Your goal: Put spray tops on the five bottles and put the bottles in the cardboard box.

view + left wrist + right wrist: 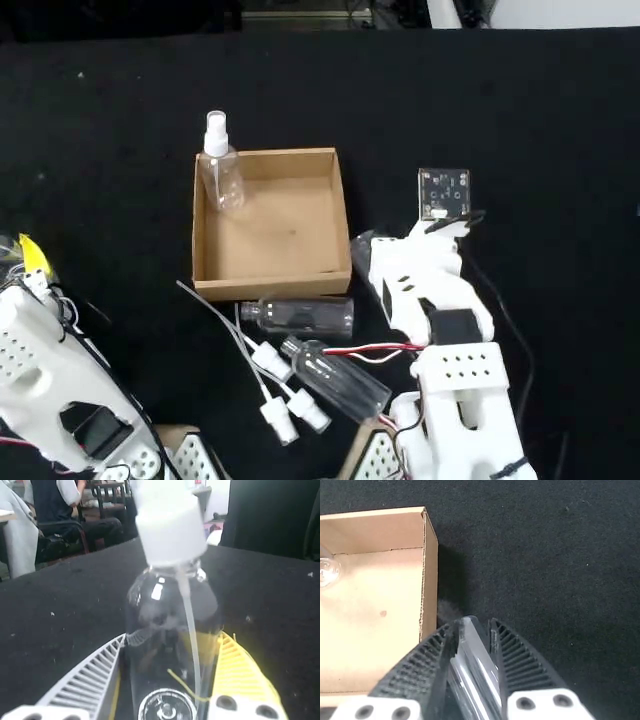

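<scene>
The cardboard box lies open at mid-table, also seen in the right wrist view. One clear bottle with a white spray top stands upright in its far left corner. My left gripper, at the table's front left, is part open around another clear bottle with a spray top. My right gripper sits just right of the box, shut on a clear topless bottle. Two topless bottles lie in front of the box beside three loose spray tops.
A small square board juts from the right arm behind its wrist. Red and white wires cross over the nearer lying bottle. Black cloth covers the table, with open room to the far right and far left.
</scene>
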`<state>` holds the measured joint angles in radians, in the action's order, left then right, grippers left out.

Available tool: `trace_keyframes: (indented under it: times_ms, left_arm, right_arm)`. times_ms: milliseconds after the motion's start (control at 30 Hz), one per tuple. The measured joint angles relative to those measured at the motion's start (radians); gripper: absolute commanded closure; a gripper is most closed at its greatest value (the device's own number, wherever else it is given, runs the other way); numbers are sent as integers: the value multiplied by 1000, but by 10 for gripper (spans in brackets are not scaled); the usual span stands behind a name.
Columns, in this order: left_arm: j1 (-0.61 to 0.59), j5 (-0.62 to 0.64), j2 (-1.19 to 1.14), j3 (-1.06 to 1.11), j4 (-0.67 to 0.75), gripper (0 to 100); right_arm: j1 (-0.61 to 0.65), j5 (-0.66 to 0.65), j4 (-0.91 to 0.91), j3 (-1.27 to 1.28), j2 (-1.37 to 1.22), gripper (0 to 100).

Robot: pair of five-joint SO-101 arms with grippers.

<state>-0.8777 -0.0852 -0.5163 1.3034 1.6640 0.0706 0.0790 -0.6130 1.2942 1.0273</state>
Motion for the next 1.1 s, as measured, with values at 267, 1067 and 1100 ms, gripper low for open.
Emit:
trace_keyframes:
  times_ms: [267, 1067, 1100]
  left_arm:
    - [0, 0, 0, -3, 29, 748]
    - [0, 0, 86, -3, -35, 749]
    - [0, 0, 86, -3, -35, 749]
  right_arm:
    - [0, 0, 0, 0, 0, 917]
    - [0, 0, 0, 0, 0, 917]
    - [0, 0, 0, 0, 0, 917]
